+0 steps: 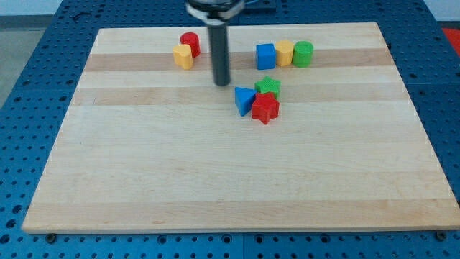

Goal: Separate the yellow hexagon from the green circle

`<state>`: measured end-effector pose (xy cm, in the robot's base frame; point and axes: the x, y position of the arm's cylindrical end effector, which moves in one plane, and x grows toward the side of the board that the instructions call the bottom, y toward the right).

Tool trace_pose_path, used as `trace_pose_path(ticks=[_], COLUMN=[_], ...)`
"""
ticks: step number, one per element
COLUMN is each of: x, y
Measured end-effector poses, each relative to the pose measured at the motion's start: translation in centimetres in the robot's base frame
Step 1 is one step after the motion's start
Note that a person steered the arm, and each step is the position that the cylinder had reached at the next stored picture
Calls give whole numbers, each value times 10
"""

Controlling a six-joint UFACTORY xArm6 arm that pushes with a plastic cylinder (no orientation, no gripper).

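Note:
The yellow hexagon (284, 52) sits near the view's top, right of centre, touching the green circle (303, 53) on its right and a blue cube (266, 56) on its left; the three form a row. My tip (222, 83) is on the board left of and below this row, apart from it. It stands just up and left of a blue triangle (244, 99).
A green star (268, 87) and a red star (264, 108) cluster with the blue triangle below the row. A red cylinder (190, 42) and a yellow block (183, 56) sit at the top left. The wooden board (215, 180) lies on a blue perforated table.

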<state>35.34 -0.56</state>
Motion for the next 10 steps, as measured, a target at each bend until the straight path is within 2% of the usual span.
trace_pose_path(ticks=[2, 3, 4, 6, 8, 10], x=[-16, -71, -129, -106, -72, -61], y=[148, 195, 182, 136, 121, 109])
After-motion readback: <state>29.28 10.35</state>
